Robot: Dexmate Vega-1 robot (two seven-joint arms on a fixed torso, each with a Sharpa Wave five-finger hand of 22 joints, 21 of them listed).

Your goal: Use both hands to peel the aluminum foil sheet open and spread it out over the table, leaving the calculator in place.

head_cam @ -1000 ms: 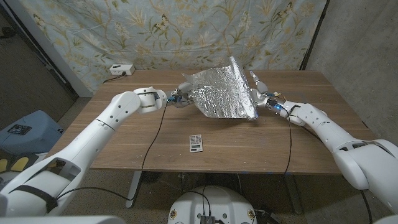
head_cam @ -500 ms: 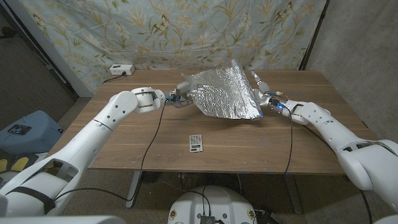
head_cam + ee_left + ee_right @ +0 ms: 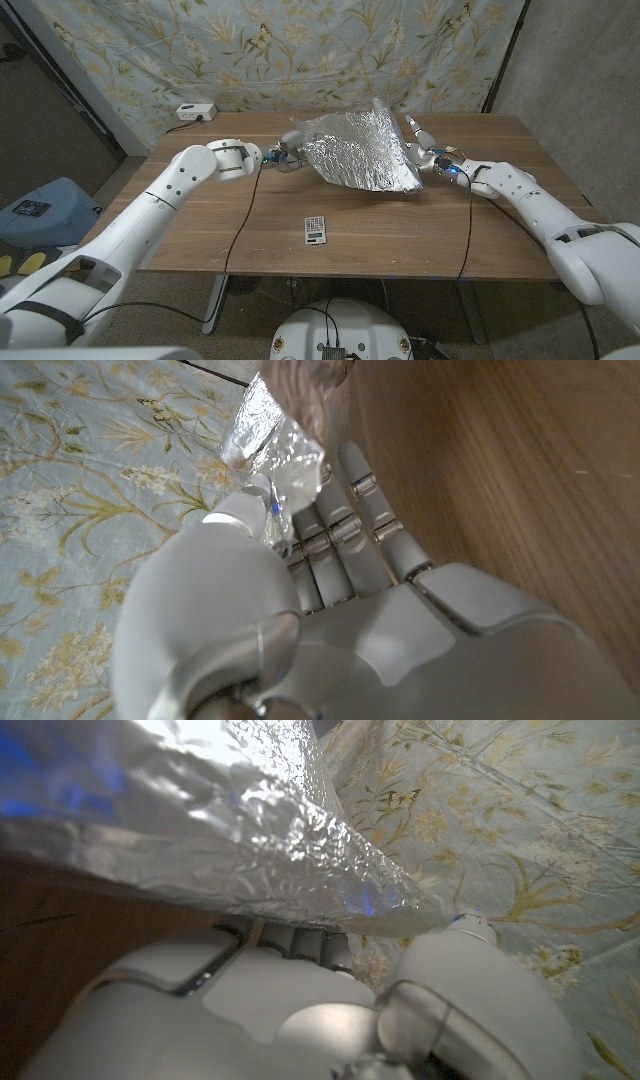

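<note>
1. The left robot hand [image 3: 283, 156] pinches one corner of the aluminum foil sheet [image 3: 358, 150]; in the left wrist view its fingers [image 3: 340, 525] reach up along the crumpled edge [image 3: 282, 435], with foil caught against the thumb.
2. The right robot hand [image 3: 422, 152] is part open against the opposite edge. In the right wrist view the foil [image 3: 250, 830] drapes straight over that robot hand [image 3: 300, 1010], though the exact finger contact is hidden under the sheet.
3. Between the two robot hands the sheet is peeled open and stretched, hanging lifted and tilted above the tabletop [image 3: 200, 230], one corner sticking up on the side away from the robot.
4. Judged from this, the opening looks mostly done. What remains is to draw the sheet taut, lower it and lay it flat on the wood, then let go.
5. The calculator [image 3: 315, 229] lies on the near side of both robot hands, roughly midway between them and well apart from the foil, seemingly undisturbed.
6. The foil is thin, bright and finely wrinkled, catching light in small creases; it likely holds any fold it is given and would tear if pulled hard.
7. The tabletop is brown, smooth-grained wood; the calculator is a small flat grey rectangle with dark keys.
</note>
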